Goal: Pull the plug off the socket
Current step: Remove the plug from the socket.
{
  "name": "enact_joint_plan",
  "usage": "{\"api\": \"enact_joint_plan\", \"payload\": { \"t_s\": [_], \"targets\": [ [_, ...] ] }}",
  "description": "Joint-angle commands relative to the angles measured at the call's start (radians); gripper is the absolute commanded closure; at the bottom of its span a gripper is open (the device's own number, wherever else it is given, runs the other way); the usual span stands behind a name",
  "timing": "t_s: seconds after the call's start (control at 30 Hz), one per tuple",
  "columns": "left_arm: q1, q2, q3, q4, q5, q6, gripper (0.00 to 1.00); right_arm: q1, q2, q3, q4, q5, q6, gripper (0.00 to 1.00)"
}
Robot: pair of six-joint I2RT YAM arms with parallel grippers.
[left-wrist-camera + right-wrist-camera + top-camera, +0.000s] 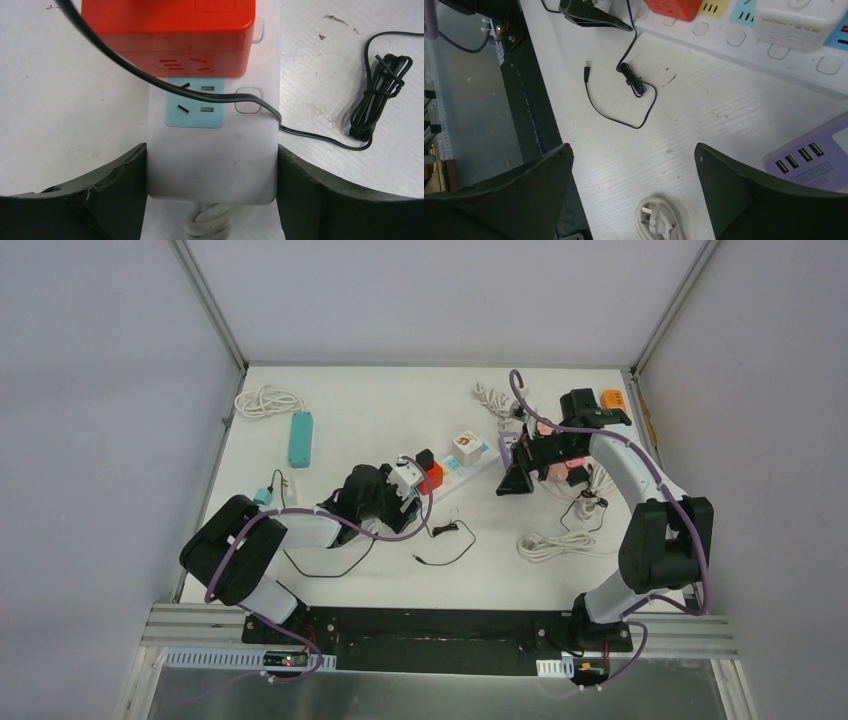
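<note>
Only the left wrist view shows the grip: the left gripper (pixel 211 155) pinches the cord end of the white power strip (pixel 210 140) between its jaws, and the red adapter plug (pixel 165 35) sits seated one blue socket (pixel 195 107) beyond. The right wrist view shows the right gripper (pixel 632 150) with jaws spread above the counter (pixel 704 115), near a purple USB charger (pixel 809 160).

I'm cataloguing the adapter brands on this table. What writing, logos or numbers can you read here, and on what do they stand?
Red plug: oval socket outlet on its side; no characters can be made out.
White adapter: small grey print, too blurred to read.
Purple hub: faint print on its top, too small to read.
Nothing else legible; no text can be quoted.
</note>
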Motion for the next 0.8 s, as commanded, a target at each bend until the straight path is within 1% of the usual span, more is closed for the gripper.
{"api": "enact_joint_plan", "payload": {
  "t_s": [0.0, 0.03, 0.17, 0.27, 0.37, 0.5, 0.77],
  "targets": [
    [-0.017, 0.02, -0.015, 0.072, 0.03, -0.021, 0.6, 0.018, -0.001, 0.03, 0.15, 0.1, 0.124, 0.05],
    [-0.018, 0.02, -0.02, 0.08, 0.036, -0.023, 0.65, 0.034, -0.002, 0.032, 0.208, 0.149, 0.172, 0.05],
    [-0.018, 0.023, -0.033, 0.085, 0.059, -0.024, 0.84, 0.114, 0.019, 0.057, 0.346, 0.347, 0.273, 0.04],
    [-0.018, 0.021, -0.039, 0.086, 0.077, -0.023, 0.93, 0.16, 0.083, 0.123, 0.41, 0.442, 0.342, 0.04],
    [-0.018, 0.011, -0.044, 0.083, 0.095, -0.027, 1.0, 0.197, 0.179, 0.219, 0.404, 0.522, 0.375, 0.04],
    [-0.018, -0.012, -0.053, 0.077, 0.111, -0.034, 1.0, 0.238, 0.275, 0.305, 0.387, 0.586, 0.402, 0.04],
    [-0.018, -0.03, -0.049, 0.064, 0.109, -0.055, 1.0, 0.286, 0.412, 0.391, 0.397, 0.76, 0.49, 0.05]
  ]
}}
